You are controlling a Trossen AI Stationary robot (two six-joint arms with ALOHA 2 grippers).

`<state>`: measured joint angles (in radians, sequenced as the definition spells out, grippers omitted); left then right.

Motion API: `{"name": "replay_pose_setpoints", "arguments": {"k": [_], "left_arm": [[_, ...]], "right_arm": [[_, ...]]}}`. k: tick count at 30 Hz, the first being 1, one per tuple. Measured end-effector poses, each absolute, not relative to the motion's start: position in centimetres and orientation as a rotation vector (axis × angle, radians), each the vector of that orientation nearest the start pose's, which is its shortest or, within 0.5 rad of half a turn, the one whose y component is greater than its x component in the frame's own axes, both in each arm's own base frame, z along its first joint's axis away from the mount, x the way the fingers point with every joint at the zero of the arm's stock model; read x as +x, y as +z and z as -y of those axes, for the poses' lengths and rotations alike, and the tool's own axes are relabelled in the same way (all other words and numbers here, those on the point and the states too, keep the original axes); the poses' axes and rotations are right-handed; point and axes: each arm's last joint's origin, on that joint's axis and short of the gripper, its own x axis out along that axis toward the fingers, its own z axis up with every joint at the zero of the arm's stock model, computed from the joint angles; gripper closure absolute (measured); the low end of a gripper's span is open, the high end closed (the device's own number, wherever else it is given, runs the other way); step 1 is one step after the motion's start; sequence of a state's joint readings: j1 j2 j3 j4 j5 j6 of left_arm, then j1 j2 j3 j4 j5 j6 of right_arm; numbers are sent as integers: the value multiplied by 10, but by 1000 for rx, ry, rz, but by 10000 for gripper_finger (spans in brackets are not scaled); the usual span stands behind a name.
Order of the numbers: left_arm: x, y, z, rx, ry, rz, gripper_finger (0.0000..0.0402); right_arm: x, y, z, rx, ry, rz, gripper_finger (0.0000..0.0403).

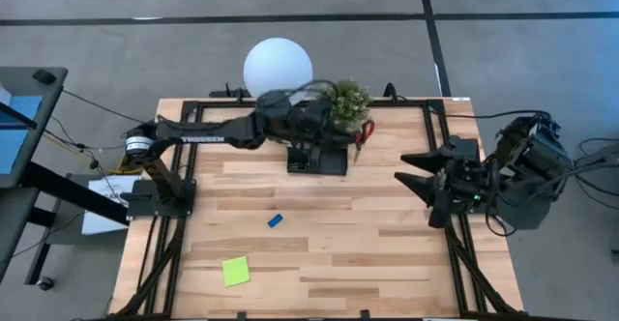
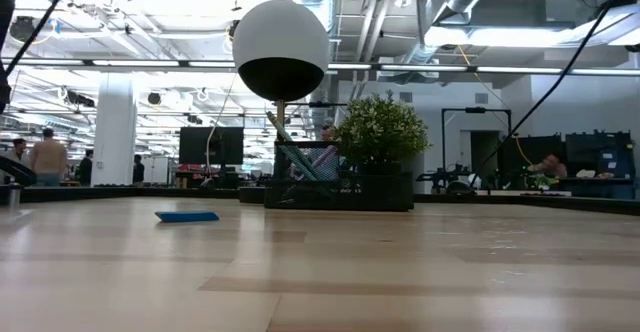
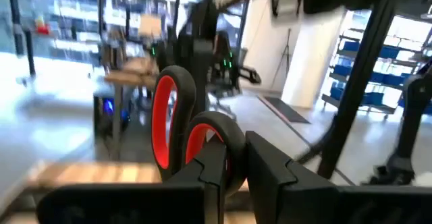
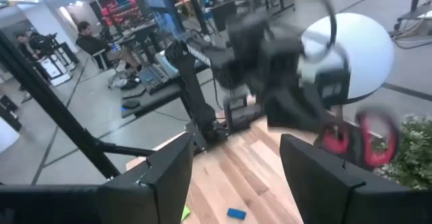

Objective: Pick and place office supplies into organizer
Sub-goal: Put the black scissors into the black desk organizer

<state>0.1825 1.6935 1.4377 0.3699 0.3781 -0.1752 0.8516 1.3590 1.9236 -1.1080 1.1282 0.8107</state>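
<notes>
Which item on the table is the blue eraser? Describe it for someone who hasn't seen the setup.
Start at the white globe lamp at the table's far edge, then come straight toward the near edge past the black organizer. The blue eraser lies alone on bare wood mid-table: small, blue and oblong, unlike the larger lime-green sticky pad nearer the front.

This is a big open-plan robotics lab or industrial workspace, not a home. Above the wooden tabletop (image 2: 320, 262) run bare silver ducts (image 2: 480, 12) and pipes with strip lights on an unfinished ceiling. Beyond the tabletop stand dark monitors (image 2: 212, 144), black metal rig frames (image 2: 478, 142) and more benches, with people (image 2: 48, 157) standing or seated at them. Behind it there are also blue-binned storage shelves (image 3: 368, 75), and a polished grey concrete floor (image 1: 116, 41) marked with dark lines lies all around it.
</notes>
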Motion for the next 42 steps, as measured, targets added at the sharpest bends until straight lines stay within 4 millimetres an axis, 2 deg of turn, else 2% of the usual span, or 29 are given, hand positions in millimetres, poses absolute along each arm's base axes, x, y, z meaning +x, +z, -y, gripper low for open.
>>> {"name": "replay_pose_setpoints", "arguments": {"k": [3, 5, 12, 15, 17, 19, 21, 26, 29, 35, 42], "left_arm": [[391, 342, -62, -193, -194, 55, 376], [384, 333, -63, -205, -171, 34, 376], [334, 345, -61, -76, 39, 33, 376], [313, 338, -58, -73, 78, 2, 376], [305, 323, -55, -92, 120, -22, 376], [302, 301, -53, -88, 176, -45, 376], [298, 289, -52, -70, 201, -4, 376], [290, 275, -57, -29, 249, 97, 376], [288, 279, -62, 1, 260, 130, 376], [293, 263, -67, -17, 271, 29, 376], [304, 247, -70, -22, 281, 17, 376]], "right_arm": [[157, 502, -139, 337, -366, -169, 187], [156, 502, -139, 335, -366, -171, 187], [158, 501, -139, 326, -369, -176, 187], [158, 501, -139, 323, -370, -176, 187], [158, 500, -139, 321, -372, -175, 187], [158, 500, -139, 321, -373, -175, 187], [158, 500, -139, 321, -373, -175, 187], [166, 496, -142, 303, -398, -184, 187], [171, 495, -142, 273, -407, -192, 187], [186, 488, -143, 230, -447, -213, 187], [192, 487, -141, 255, -421, -243, 187]]}}
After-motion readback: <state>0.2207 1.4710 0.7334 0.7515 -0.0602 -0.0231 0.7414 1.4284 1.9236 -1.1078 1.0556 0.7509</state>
